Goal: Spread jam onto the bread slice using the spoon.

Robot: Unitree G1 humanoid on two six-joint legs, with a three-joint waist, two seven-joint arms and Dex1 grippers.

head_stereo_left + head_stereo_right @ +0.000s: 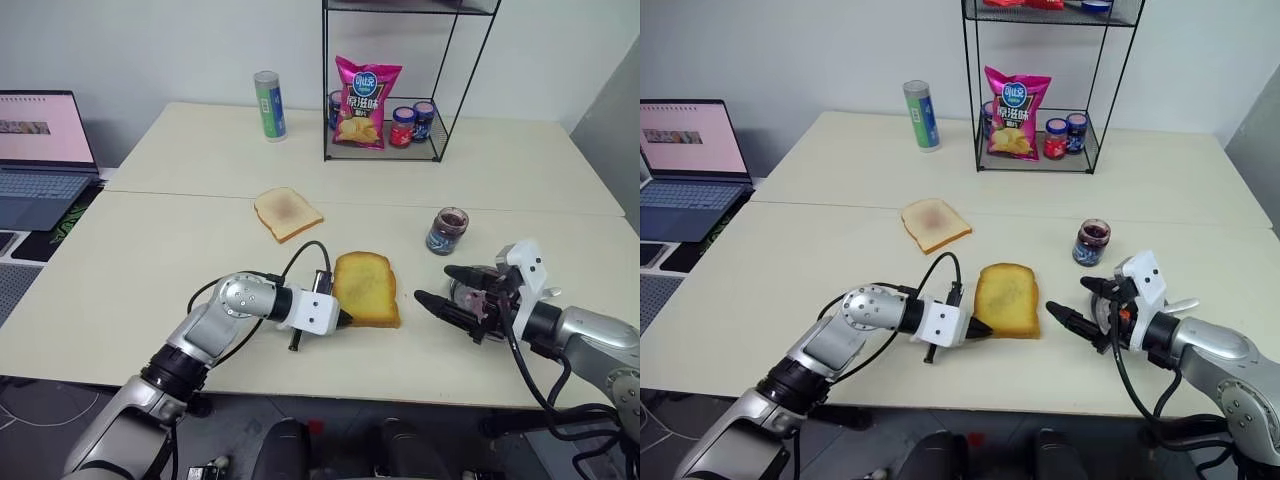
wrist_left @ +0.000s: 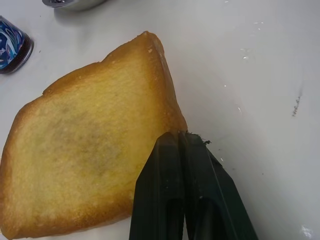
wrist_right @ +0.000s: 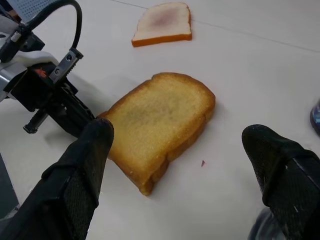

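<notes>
Left end effector (image 1: 345,319): lying nearest, fingers pressing together on nothing, tip touching the bread slice's near-left corner.
Right end effector (image 1: 445,286): standing wide open, holding nothing, hovering just right of the slice.
Bread slice (image 1: 366,288): one, lying flat near the front edge of the bench (image 1: 150,250), long axis running front to back, sitting between both arms, left one nearer.
Toast slice (image 1: 287,213): one, lying mid-bench, faintly pink.
Open jam jar (image 1: 446,230): one, standing beyond the right arm.
Spoon: not making out.
Shelf jars (image 1: 403,127): about three, counting loosely.
Chip bag (image 1: 366,102): one.
Can (image 1: 269,105): one.
</notes>
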